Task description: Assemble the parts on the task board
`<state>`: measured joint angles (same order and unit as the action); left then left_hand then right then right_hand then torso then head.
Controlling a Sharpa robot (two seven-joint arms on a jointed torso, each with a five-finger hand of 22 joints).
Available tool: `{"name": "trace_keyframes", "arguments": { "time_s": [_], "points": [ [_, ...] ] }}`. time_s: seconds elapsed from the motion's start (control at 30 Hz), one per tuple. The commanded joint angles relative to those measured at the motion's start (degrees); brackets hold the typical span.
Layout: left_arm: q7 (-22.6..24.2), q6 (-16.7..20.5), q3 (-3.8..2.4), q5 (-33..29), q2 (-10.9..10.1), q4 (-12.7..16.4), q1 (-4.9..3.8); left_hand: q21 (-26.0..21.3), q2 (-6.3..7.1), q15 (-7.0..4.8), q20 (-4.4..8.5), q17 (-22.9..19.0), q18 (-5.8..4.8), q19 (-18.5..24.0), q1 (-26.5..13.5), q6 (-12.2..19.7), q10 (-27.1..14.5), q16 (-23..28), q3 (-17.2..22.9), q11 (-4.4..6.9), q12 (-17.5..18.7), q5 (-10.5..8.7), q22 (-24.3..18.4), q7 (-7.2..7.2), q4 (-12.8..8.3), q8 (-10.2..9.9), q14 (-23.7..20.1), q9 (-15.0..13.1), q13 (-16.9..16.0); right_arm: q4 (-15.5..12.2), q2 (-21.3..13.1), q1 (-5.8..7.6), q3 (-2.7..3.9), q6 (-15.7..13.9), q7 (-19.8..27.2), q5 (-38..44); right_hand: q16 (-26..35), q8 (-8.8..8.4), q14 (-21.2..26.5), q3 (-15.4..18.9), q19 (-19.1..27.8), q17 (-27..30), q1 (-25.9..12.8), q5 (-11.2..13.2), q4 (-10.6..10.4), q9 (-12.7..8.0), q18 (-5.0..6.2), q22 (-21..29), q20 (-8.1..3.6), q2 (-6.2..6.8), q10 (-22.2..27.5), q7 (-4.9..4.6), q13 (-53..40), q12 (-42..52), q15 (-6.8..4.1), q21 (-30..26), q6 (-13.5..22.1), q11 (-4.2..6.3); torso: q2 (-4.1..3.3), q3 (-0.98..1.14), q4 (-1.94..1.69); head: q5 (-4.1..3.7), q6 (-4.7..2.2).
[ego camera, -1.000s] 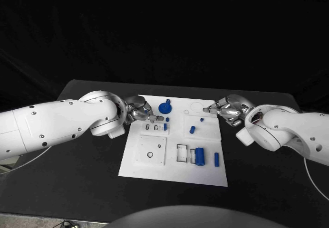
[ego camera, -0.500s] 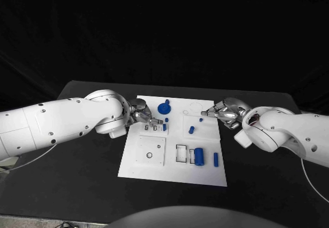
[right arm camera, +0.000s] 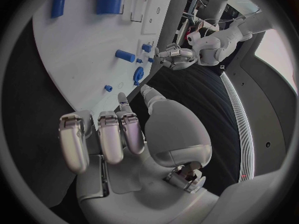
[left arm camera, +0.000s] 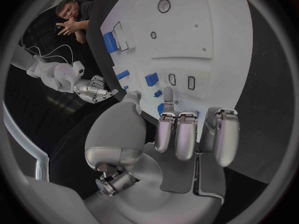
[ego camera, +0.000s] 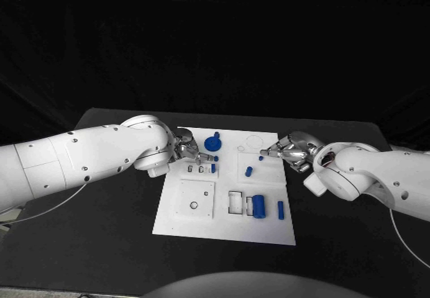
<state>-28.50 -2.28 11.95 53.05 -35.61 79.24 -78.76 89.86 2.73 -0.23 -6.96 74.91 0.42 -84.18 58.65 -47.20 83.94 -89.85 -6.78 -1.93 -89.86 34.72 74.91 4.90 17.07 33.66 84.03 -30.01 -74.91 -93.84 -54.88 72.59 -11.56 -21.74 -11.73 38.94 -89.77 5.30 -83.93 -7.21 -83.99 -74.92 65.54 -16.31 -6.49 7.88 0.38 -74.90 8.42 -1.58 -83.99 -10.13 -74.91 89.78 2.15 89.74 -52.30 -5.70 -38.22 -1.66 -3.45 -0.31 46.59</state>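
The white task board (ego camera: 199, 218) lies in the middle of the black table. On it are a round blue knob (ego camera: 212, 143), small blue pegs (ego camera: 214, 167), a short blue piece (ego camera: 250, 170), a thick blue cylinder (ego camera: 258, 205) and a slim blue bar (ego camera: 279, 209). My left hand (ego camera: 188, 152) hovers at the board's far left edge beside the pegs. Its fingers (left arm camera: 186, 134) are apart and hold nothing. My right hand (ego camera: 285, 151) hangs at the far right edge near a tiny blue part (ego camera: 261, 158). Its fingers (right arm camera: 99, 137) are loosely bent and empty.
White recessed plates with slots (ego camera: 197, 197) and an outlined frame (ego camera: 237, 201) sit on the board's near half. Black table (ego camera: 99, 217) surrounds the board on both sides. The left wrist view shows the right hand (left arm camera: 93, 88); the right wrist view shows the left hand (right arm camera: 177, 55).
My right hand has come inward toward the board's right edge. The left arm has shifted a little, with its hand staying by the pegs.
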Motion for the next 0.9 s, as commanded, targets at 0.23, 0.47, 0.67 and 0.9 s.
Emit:
{"name": "trace_keyframes", "arguments": {
  "time_s": [0.23, 0.47, 0.67, 0.9],
  "points": [
    [-0.5, -2.7, -0.05, -2.6, 1.6, -1.2, 0.08, 0.1, 0.66, -0.21, 0.39, 15.1, -0.42, -5.8, 0.3, 3.2, 6.1, -0.1, 2.0, -0.06, -0.1, 0.21, 15.1, 0.47, -0.2, 2.2, 6.0, -5.1, -15.1, 0.1, 0.4, -0.23, -0.03, 1.2, -0.5, 0.2, -0.2, 0.2, -6.1, 0.3, -6.0, -15.1, 0.3, -0.3, -0.2, 0.1, -0.38, -15.1, 0.33, -0.26, -6.0, -0.03, -15.1, 0.2, 0.38, 0.3, 0.4, -0.45, 0.0, -0.02, -0.11, -0.55, 0.26],
    [-0.6, -3.1, -0.07, -3.0, 1.9, -0.8, 0.1, 0.1, 0.87, -0.11, 0.3, 15.1, -0.42, -5.8, 0.8, 6.1, 6.1, -0.1, 2.8, -0.19, -0.1, 0.18, 15.1, 0.6, -0.2, 5.1, 6.0, -9.9, -15.1, 0.1, 0.4, -0.24, -0.03, 1.3, -0.5, 0.2, -0.2, 0.2, -6.1, 0.3, -6.0, -15.1, 0.3, -0.3, -0.2, 0.1, -0.38, -15.1, 0.33, -0.26, -6.0, -0.03, -15.1, 0.2, 0.38, 0.3, 0.4, -0.45, 0.03, -0.06, -0.12, -0.77, 0.44],
    [-1.0, -3.5, -0.07, -1.8, 2.5, -1.1, 0.11, 0.1, 0.72, -0.05, 0.3, 15.1, -0.42, -5.8, 1.9, 8.0, 6.1, -0.1, 3.4, -0.28, -0.1, 0.14, 15.1, 0.72, -0.2, 6.3, 6.0, -12.4, -15.1, 0.1, 0.4, -0.25, -0.03, 1.3, -0.5, 0.2, -0.2, 0.2, -6.1, 0.3, -6.0, -15.1, 0.3, -0.3, -0.2, 0.1, -0.38, -15.1, 0.33, -0.26, -6.0, -0.03, -15.1, 0.2, 0.38, 0.3, 0.4, -0.45, 0.02, -0.02, -0.11, -0.81, 0.53],
    [-1.0, -3.2, -0.07, -1.3, 3.2, -1.7, 0.16, 0.1, 0.76, 0.02, 0.26, 15.1, -0.42, -5.8, 2.4, 9.2, 6.1, -0.1, 3.5, -0.38, -0.1, 0.07, 15.1, 0.81, -0.2, 7.4, 6.0, -14.1, -15.1, 0.1, 0.5, -0.25, -0.03, 1.4, -0.5, 0.2, -0.2, 0.19, -6.1, 0.3, -6.0, -15.1, 0.4, -0.3, -0.1, 0.1, -0.38, -15.1, 0.34, -0.27, -6.0, -0.05, -15.1, 0.2, 0.4, 0.3, 0.5, -0.47, 0.03, -0.04, -0.09, -1.0, 0.67]
  ]
}}
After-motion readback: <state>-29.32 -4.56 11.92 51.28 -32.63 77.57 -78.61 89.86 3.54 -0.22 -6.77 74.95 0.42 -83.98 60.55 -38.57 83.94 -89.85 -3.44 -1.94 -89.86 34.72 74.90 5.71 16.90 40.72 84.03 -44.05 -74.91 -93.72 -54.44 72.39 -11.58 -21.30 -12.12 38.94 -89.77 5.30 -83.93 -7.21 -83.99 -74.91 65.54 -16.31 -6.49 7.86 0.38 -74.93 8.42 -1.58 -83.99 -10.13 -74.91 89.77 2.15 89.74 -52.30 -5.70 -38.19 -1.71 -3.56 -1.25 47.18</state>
